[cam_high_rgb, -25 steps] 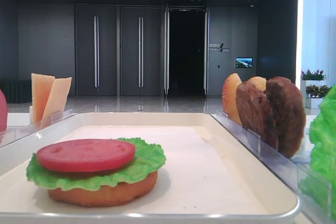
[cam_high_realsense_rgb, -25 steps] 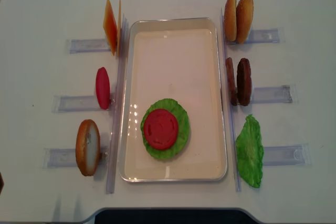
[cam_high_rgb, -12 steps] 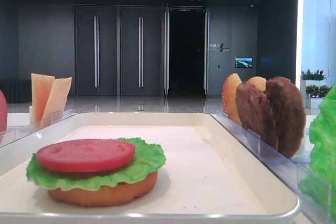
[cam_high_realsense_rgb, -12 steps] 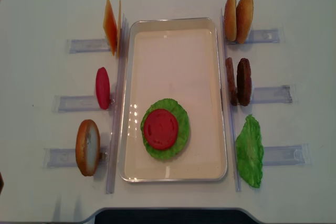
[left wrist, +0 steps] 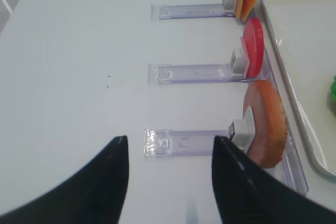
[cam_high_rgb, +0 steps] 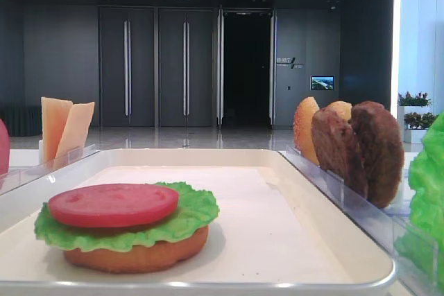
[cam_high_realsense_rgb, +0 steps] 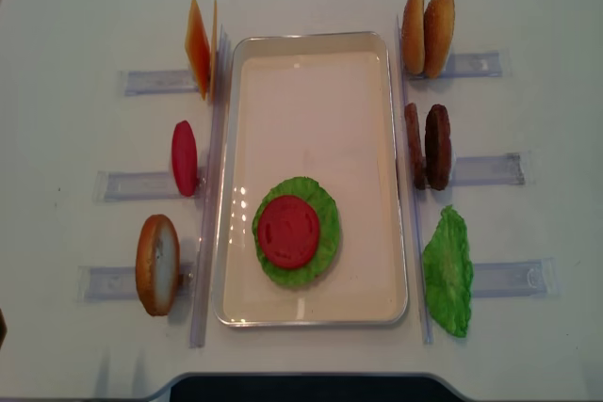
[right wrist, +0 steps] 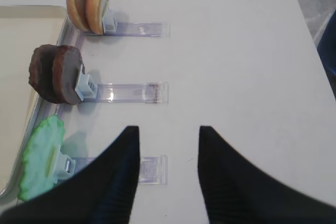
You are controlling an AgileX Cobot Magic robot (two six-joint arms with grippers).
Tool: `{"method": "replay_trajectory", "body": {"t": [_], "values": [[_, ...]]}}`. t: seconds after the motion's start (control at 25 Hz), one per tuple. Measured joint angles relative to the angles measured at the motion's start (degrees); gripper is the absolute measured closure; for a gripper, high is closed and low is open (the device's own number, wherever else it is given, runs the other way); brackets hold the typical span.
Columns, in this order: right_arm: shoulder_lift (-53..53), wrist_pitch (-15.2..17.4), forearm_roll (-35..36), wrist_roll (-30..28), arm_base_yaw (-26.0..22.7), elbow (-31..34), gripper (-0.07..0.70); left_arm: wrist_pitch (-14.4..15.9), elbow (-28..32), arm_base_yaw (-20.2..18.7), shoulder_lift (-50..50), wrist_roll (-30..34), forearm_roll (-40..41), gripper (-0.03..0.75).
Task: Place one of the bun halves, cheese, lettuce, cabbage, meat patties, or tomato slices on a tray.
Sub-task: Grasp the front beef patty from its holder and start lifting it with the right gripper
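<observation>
On the tray (cam_high_realsense_rgb: 311,63), toward its near end and a little left of centre, sits a stack: a flat bun half (cam_high_rgb: 139,254) at the bottom, a lettuce leaf (cam_high_realsense_rgb: 322,233) spread over it, and a tomato slice (cam_high_realsense_rgb: 289,231) lying flat on top (the bun shows only from the low view, peeking out under the green frill). The rest of the tray floor is bare cream. Moving outward, clear slotted holders (cam_high_realsense_rgb: 485,169) flank the tray on the counter (cam_high_realsense_rgb: 85,25). On the right side, far to near: two bun halves (cam_high_realsense_rgb: 426,33) standing on edge side by side, then the two meat patties (cam_high_realsense_rgb: 429,146) upright and touching, then a second lettuce leaf (cam_high_realsense_rgb: 448,272) propped in its slot. On the left side, far to near: the cheese (cam_high_realsense_rgb: 200,47) slices standing on edge, a lone tomato slice (cam_high_realsense_rgb: 184,158) upright, and a bun half (cam_high_realsense_rgb: 157,264) upright in the nearest holder. Now the claws: the right claw (right wrist: 169,171) hangs over the counter just beside the lettuce holder, fingers spread apart, nothing between them and nothing touched. The left claw (left wrist: 169,177) hovers over the nearest left holder, also spread wide and empty, with the upright bun just to its right, apart from it.
</observation>
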Motion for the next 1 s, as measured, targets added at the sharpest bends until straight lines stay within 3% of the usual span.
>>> {"method": "replay_trajectory", "body": {"t": [0.56, 0.76, 1.0], "values": [[42.69, 1.99, 0.00, 0.05, 0.00, -17.39, 0.339, 0.00, 0.00, 0.00, 0.00, 0.00, 0.00, 0.325], [49.29, 3.38, 0.00, 0.00, 0.00, -20.79, 0.307, -0.02, 0.00, 0.00, 0.00, 0.00, 0.00, 0.325], [49.68, 3.87, 1.83, 0.00, 0.79, -21.29, 0.275, -0.02, 0.00, 0.00, 0.00, 0.00, 0.00, 0.325]]}}
